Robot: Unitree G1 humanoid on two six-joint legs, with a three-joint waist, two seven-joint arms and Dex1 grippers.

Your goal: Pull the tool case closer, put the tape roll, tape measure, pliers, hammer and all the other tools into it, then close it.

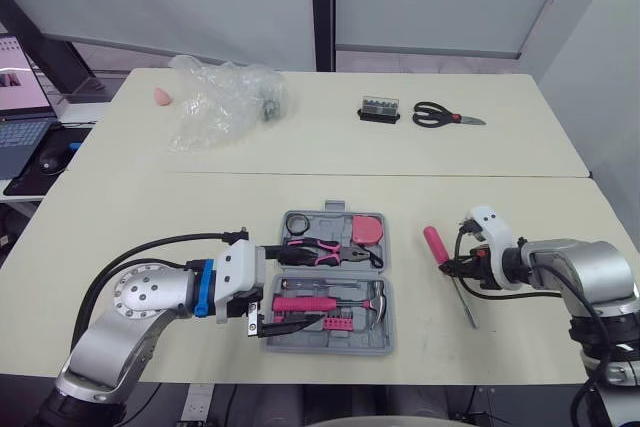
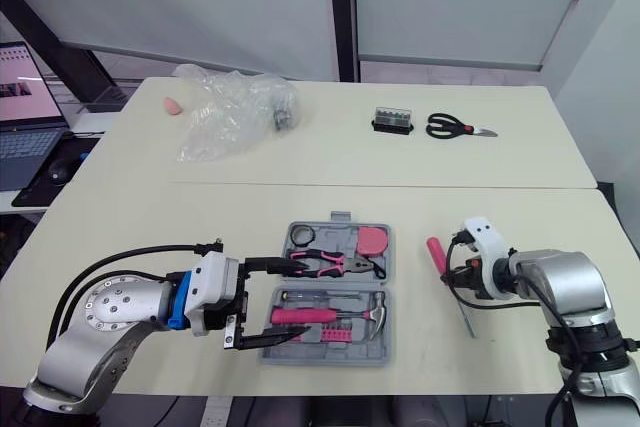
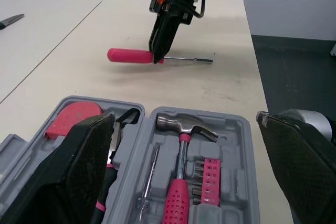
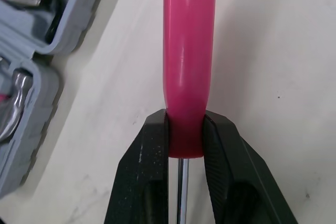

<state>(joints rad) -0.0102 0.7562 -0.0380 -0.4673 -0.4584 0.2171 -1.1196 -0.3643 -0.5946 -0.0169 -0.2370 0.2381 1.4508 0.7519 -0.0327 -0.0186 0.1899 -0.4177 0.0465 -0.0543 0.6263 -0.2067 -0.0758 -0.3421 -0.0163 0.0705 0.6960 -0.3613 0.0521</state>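
The grey tool case [image 1: 385,345] lies open near the table's front edge. It holds a tape roll [image 1: 298,222], pink tape measure [image 1: 368,230], pliers [image 1: 325,250] and pink-handled hammer [image 1: 330,303]. My left gripper [image 1: 300,287] is open at the case's left end, its fingers [image 3: 79,171] spread wide over the tools. To the right of the case, my right gripper [image 1: 452,267] is shut on a pink-handled screwdriver [image 1: 435,244] where the handle [image 4: 188,51] meets the shaft. The screwdriver is held low over the table, its shaft pointing toward the front edge.
On the far half of the table lie a crumpled clear plastic bag [image 1: 222,97], a small pink object [image 1: 162,96], a black bit holder [image 1: 379,109] and black scissors [image 1: 440,116]. A laptop [image 1: 20,117] stands on a side desk to the left.
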